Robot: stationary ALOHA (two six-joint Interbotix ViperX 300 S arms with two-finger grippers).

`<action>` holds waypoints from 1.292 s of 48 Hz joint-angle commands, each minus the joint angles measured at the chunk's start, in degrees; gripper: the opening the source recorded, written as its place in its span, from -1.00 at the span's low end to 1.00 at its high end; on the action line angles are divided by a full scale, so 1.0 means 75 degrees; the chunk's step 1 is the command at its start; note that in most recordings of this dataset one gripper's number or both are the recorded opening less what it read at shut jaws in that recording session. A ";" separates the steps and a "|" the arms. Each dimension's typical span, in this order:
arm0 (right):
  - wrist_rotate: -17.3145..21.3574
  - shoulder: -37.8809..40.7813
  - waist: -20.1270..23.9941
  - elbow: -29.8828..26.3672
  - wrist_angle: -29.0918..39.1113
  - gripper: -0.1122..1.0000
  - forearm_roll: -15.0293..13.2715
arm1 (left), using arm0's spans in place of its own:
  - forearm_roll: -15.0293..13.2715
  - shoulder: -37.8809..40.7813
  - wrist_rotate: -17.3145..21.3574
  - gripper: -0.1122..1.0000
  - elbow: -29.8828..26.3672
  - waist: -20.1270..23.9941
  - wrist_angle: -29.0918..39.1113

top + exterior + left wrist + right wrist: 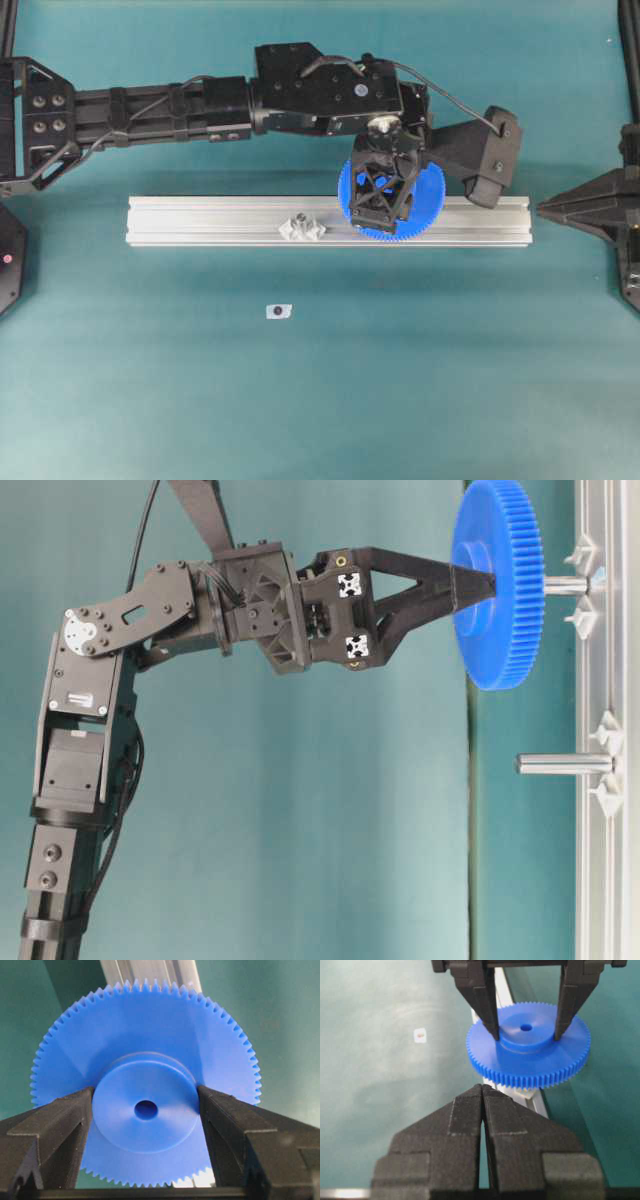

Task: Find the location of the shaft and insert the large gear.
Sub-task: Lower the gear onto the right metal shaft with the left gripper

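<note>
Left gripper (146, 1110) pinching large gear (145, 1050) hub; shaft (566, 584) mostly hidden (right gripper (483, 1091) pressed together)

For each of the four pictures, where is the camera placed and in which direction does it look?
Overhead: above, looking down; left arm holds the toothed bright-blue plastic gear over the grooved aluminium rail.
Table-level: low, sideways; left gripper presents the gear to a silvery shaft.
Left wrist: between its fingers, facing the gear hub.
Right wrist: behind the closed right gripper, facing the gear.
All share the gear.
</note>
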 commanded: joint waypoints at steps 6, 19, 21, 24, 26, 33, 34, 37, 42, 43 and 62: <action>0.0070 0.0059 -0.0023 -0.0105 -0.0035 -0.80 0.0012 | 0.0035 -0.0141 0.0023 0.49 -0.0164 0.0223 -0.0047; 0.0070 0.0047 -0.0023 -0.0117 -0.0035 -0.80 0.0023 | 0.0035 -0.0059 0.0023 0.49 -0.0281 0.0223 -0.0035; 0.0070 0.0059 -0.0023 -0.0117 -0.0035 -0.80 0.0012 | 0.0035 -0.0059 0.0023 0.49 -0.0305 0.0223 -0.0035; 0.0070 0.0059 -0.0012 -0.0117 -0.0035 -0.80 0.0023 | 0.0059 -0.0035 0.0035 0.49 -0.0352 0.0223 -0.0035; 0.0070 0.0047 -0.0012 -0.0105 -0.0035 -0.80 0.0012 | 0.0035 -0.0023 0.0023 0.49 -0.0387 0.0223 -0.0035; 0.0070 0.0047 0.0000 -0.0105 -0.0035 -0.80 0.0012 | 0.0059 0.0012 0.0023 0.49 -0.0328 0.0246 0.0059; 0.0070 0.0047 0.0000 -0.0105 -0.0035 -0.80 0.0023 | 0.0059 0.0012 0.0023 0.49 -0.0340 0.0258 0.0070; 0.0070 0.0059 0.0012 -0.0094 -0.0035 -0.80 0.0023 | 0.0035 0.0012 0.0023 0.49 -0.0398 0.0270 0.0082; 0.0070 0.0047 0.0023 -0.0094 -0.0035 -0.80 0.0012 | 0.0059 0.0012 0.0023 0.49 -0.0422 0.0270 0.0152; 0.0070 0.0047 0.0023 -0.0082 -0.0035 -0.80 0.0012 | 0.0059 0.0012 0.0023 0.49 -0.0422 0.0270 0.0176; 0.0070 0.0047 0.0035 -0.0094 -0.0035 -0.80 0.0012 | 0.0059 -0.0012 -0.0059 0.49 -0.0375 0.0258 0.0246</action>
